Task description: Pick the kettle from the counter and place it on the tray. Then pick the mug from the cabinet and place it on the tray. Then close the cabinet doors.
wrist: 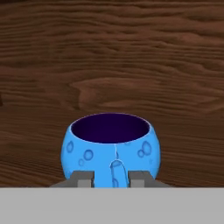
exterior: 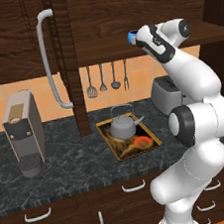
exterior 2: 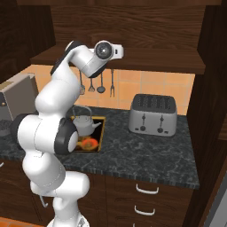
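The grey kettle [exterior: 123, 125] [exterior 2: 84, 122] stands on the gold-rimmed tray [exterior: 108, 140] [exterior 2: 101, 135] on the dark counter [exterior: 66, 167]. The blue mug [wrist: 111, 146] sits on the cabinet's plank shelf [exterior 2: 155, 64], and a sliver of the mug [exterior: 132, 34] shows at the hand's tip. My gripper [wrist: 110, 178] [exterior: 137, 36] is raised to the shelf and closed on the mug's handle. Its fingertips [wrist: 82, 178] stand either side of the mug's small handle, which faces me, with the right finger against it. The cabinet door [exterior: 67, 65] stands open, with its white bar handle [exterior: 48, 57] facing left.
A silver toaster [exterior 2: 153, 114] [exterior: 162, 93] sits on the counter right of the tray. A tan coffee machine [exterior: 23, 133] stands at the left. Utensils [exterior: 107, 79] hang on the tiled wall under the shelf. Drawers with white handles [exterior 2: 146, 189] run below.
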Controlling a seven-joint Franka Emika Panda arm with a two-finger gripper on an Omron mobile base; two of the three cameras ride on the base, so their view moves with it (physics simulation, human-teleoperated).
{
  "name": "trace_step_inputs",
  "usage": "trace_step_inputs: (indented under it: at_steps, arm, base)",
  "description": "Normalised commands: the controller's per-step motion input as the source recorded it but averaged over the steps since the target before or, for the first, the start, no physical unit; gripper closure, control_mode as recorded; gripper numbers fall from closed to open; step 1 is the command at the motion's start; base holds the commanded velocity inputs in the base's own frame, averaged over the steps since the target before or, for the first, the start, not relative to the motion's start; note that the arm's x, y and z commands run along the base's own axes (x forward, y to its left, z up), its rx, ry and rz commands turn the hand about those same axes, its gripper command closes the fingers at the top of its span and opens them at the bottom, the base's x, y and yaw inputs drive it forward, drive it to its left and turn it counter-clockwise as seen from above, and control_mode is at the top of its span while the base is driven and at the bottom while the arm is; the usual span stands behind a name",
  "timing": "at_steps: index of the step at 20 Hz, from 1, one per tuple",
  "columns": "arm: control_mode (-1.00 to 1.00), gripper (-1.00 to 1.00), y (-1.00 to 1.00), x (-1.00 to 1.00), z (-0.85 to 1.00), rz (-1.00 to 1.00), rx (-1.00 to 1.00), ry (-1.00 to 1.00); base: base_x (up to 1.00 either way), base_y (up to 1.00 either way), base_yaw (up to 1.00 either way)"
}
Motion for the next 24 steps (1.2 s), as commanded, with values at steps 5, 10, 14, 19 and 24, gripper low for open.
trace_step_inputs:
  at_steps: [5, 10, 14, 19, 24]
  arm:
    - [-1.00, 1.00, 0.00, 0.00, -0.01, 0.00, 0.00, 0.00]
    - [-1.00, 1.00, 0.00, 0.00, 0.00, 0.00, 0.00, 0.00]
    - [-1.00, 1.00, 0.00, -0.13, 0.00, 0.00, 0.00, 0.00]
    - [-1.00, 1.00, 0.00, -0.49, 0.00, 0.01, 0.00, -0.01]
    - [-1.00, 1.00, 0.00, -0.84, 0.21, 0.09, 0.00, -0.09]
  base:
    - [0.00, 0.00, 0.00]
    - [0.00, 0.00, 0.00]
    - [0.00, 0.00, 0.00]
    - [0.00, 0.00, 0.00]
    - [0.00, 0.00, 0.00]
